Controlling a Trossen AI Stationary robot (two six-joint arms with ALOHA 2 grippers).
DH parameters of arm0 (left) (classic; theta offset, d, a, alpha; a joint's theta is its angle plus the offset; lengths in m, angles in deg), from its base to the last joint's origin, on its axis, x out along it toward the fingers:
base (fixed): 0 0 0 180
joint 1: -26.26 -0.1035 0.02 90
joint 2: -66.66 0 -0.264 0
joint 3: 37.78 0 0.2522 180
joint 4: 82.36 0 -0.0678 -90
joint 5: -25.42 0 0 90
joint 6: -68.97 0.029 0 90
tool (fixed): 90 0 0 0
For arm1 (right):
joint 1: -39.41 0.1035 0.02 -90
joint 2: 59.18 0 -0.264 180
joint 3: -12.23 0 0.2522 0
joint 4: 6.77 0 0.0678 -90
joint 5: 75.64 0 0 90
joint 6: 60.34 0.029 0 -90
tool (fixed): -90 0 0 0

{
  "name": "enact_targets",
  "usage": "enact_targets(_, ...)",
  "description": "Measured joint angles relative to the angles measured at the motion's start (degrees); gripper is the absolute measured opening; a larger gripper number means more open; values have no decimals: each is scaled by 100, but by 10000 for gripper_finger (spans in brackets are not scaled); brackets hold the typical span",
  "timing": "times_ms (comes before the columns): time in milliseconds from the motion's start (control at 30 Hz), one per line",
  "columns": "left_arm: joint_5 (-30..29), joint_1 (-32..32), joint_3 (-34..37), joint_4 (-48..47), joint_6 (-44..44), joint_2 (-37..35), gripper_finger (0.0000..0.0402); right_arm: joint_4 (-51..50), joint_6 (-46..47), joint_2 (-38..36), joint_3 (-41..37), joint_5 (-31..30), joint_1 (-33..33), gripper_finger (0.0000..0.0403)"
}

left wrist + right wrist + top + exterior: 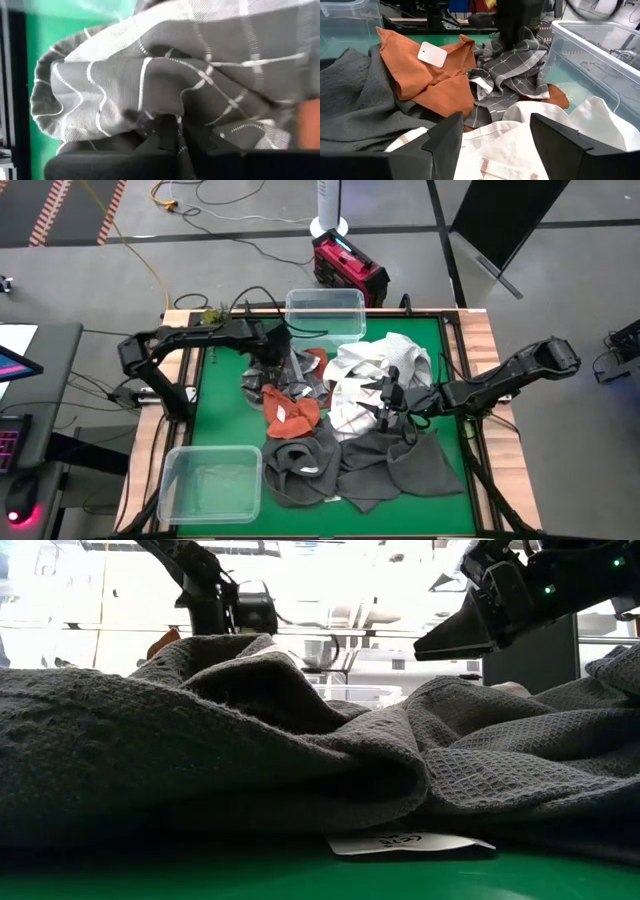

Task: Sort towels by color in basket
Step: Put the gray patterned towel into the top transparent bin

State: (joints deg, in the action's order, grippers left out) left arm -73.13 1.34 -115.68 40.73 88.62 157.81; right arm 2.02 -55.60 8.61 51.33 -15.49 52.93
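A clear bin [212, 483] sits at the near left corner of the green counter [225, 400], and nothing shows inside it. A second clear bin [325, 314] stands at the far edge, near the middle; from above it also looks bare, and the white towel [385, 360] lies just against its right side.

The towels are all heaped on the counter between the two bins. The plaid towel [290, 372] is at the left of the pile, the rust towel [291, 414] is in front of it with a white tag on top, and the dark grey towels [350, 465] are spread along the near edge. In the low view the dark grey cloth [250, 740] stretches across the middle of the picture and hides the rest of the heap; only a white label [410, 843] pokes out under it.

The left arm reaches in from the left, its gripper [272, 360] down on the plaid towel. The left wrist view shows plaid folds [165, 85] pressed close to the camera, and the jaws are too buried to tell whether they grip.

The right arm stretches in low from the right. The right gripper [388, 402] hovers over the white towel [520, 145], jaws spread wide and holding nothing.
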Motion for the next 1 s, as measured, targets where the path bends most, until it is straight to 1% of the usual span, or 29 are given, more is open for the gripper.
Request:
enact_targets(133, 570, 91, 1, 41, -174, -758, 4, -7, 39, 0, 0, -1, -2, 260)
enact_targets(233, 871, 118, 3, 313, -334, -1444, 3, 39, 37, 0, 0, -1, -2, 260)
enact_targets(333, 1117, 131, 3, 1056, -526, -2087, 2, 93, 33, 0, 0, -1, -4, 260)
enact_targets(400, 1136, 132, 3, 1798, -690, -2408, 2, 125, -9, 0, 0, -1, -4, 260)
enact_targets(533, 1128, 130, 3, 3324, -940, -2773, 1, 276, -31, 0, 0, 1, -4, 260)
enact_targets(633, 1131, 132, 1, 4146, -982, -2888, 1, 323, -28, 0, 0, 1, -4, 260)
enact_targets(767, 1219, 198, 3, 4346, -944, -3072, 1, 318, -26, 0, 0, 1, -1, 260)
enact_targets(867, 1588, 281, 3, 4386, -797, -3359, 1, 313, -25, 0, 0, 1, 0, 260)
enact_targets(1000, 1608, 348, 3, 4700, -858, -3774, 1, 318, -25, 0, 0, 1, -6, 260)
